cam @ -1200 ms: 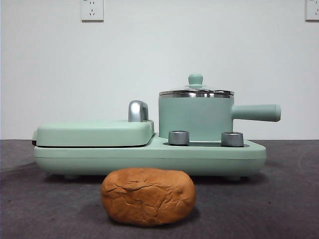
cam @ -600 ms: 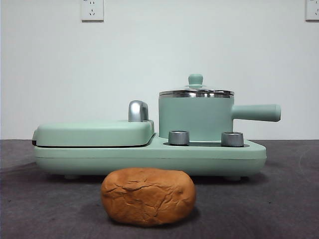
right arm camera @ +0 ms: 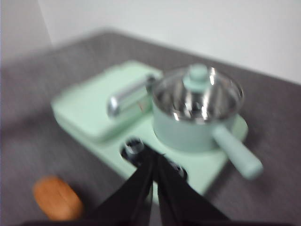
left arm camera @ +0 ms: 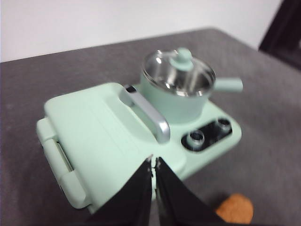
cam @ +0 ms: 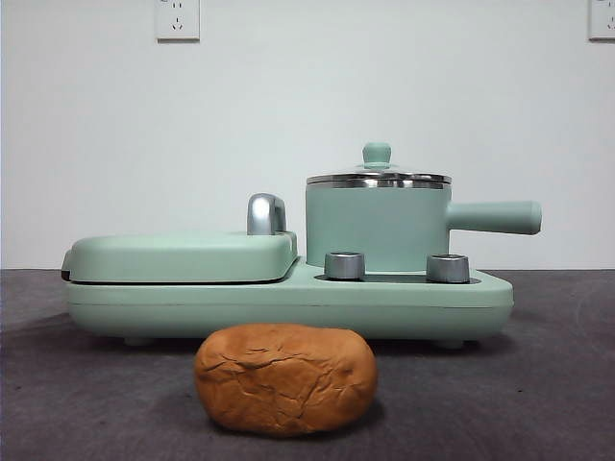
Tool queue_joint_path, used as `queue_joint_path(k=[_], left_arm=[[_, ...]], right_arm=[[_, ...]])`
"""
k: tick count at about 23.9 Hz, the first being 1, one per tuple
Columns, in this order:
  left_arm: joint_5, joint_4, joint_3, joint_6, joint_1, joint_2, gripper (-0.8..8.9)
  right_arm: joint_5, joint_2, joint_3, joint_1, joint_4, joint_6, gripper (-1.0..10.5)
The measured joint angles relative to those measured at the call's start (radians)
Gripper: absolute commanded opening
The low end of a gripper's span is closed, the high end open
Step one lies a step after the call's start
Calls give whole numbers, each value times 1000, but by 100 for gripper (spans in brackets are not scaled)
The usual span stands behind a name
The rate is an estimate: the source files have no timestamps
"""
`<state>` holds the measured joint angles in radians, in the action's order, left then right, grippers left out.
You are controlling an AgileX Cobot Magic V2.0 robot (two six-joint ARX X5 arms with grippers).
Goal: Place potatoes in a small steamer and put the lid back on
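Note:
The orange-brown potato (cam: 285,378) lies on the dark table in front of the mint-green cooker; it also shows in the wrist views (left arm camera: 235,208) (right arm camera: 57,198). The small steamer (cam: 378,229) stands on the cooker's right side, its handle pointing right. The glass lid (cam: 378,177) with a mint knob sits on it (left arm camera: 178,70) (right arm camera: 198,89). My left gripper (left arm camera: 152,160) hangs shut in the air short of the cooker's griddle side. My right gripper (right arm camera: 155,154) is shut, up in the air short of the cooker. Neither gripper shows in the front view.
The mint-green cooker base (cam: 288,303) has a flat griddle cover (cam: 183,255) with a steel handle (cam: 266,213) at the cover's right end and two steel knobs (cam: 345,265) (cam: 448,268) in front of the steamer. A white wall stands behind.

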<state>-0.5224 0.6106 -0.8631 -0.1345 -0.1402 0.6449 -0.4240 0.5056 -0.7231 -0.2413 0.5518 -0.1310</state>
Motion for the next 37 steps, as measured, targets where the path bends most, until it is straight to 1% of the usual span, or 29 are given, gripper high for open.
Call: queue_joint_path(k=[1, 3, 4, 6, 7, 9, 13, 21, 28, 33, 37], left_arm=[[1, 10, 0, -29, -8, 4, 14], [1, 34, 0, -90, -23, 10, 76], [2, 42, 0, -112, -28, 13, 111], [2, 40, 0, -137, -34, 18, 165], [2, 36, 0, -145, -35, 18, 184], [2, 33, 0, -154, -35, 16, 208], [2, 32, 0, -162, -36, 16, 318], [3, 32, -2, -159, -71, 39, 316], [3, 16, -3, -154, -152, 156, 315], [4, -81, -3, -151, -230, 248, 308], [60, -206, -3, -141, -283, 327, 308]], right_arm=[[17, 5, 0, -6, 18, -26, 14], [52, 14, 0, -16, 49, -80, 22], [68, 14, 0, -21, 63, -113, 52], [85, 14, 0, -25, 73, -156, 191], [85, 13, 0, -26, 72, -171, 256], [85, 12, 0, -26, 72, -187, 324], [85, 12, 0, -26, 72, -196, 332], [85, 12, 0, -26, 72, -202, 331], [85, 12, 0, -26, 72, -201, 331], [85, 12, 0, -26, 72, -201, 331], [85, 12, 0, -26, 72, -192, 331]])
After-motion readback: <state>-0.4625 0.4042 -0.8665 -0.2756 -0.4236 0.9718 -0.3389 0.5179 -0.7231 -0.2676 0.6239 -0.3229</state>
